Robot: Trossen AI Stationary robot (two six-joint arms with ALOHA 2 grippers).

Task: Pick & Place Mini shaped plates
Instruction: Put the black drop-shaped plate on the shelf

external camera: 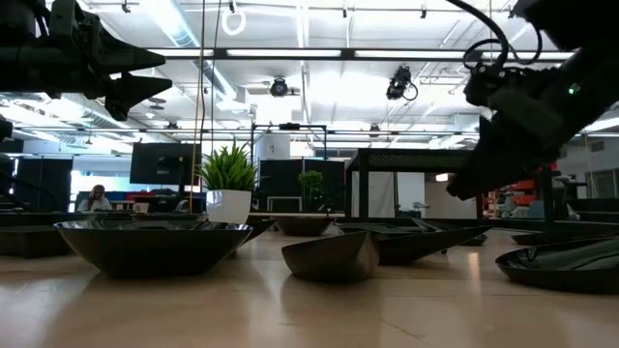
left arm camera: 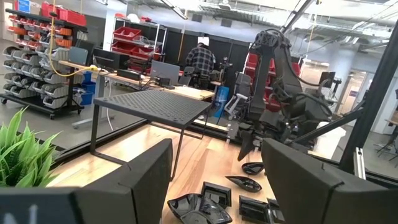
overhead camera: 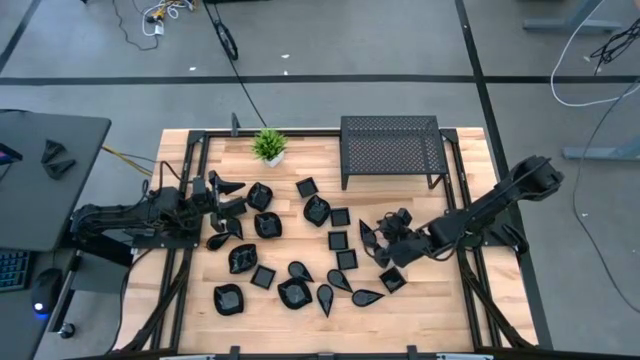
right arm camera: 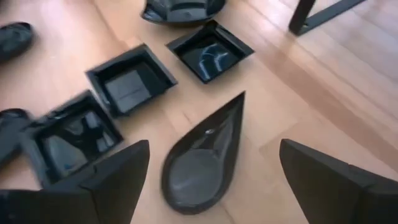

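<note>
Wooden table (overhead camera: 300, 330) strewn with black mini plates (overhead camera: 298, 293), workshop shelving beyond

The mini shaped plates (overhead camera: 300, 245) lie spread over the middle of the worktop (overhead camera: 440, 310); the plant (overhead camera: 269, 146) stands at the back, left of the rack (overhead camera: 391, 146); the left claw (overhead camera: 236, 197) hangs over the left plates; the right claw (overhead camera: 372, 243) over the right ones

no legible text, label or number on anything
</note>
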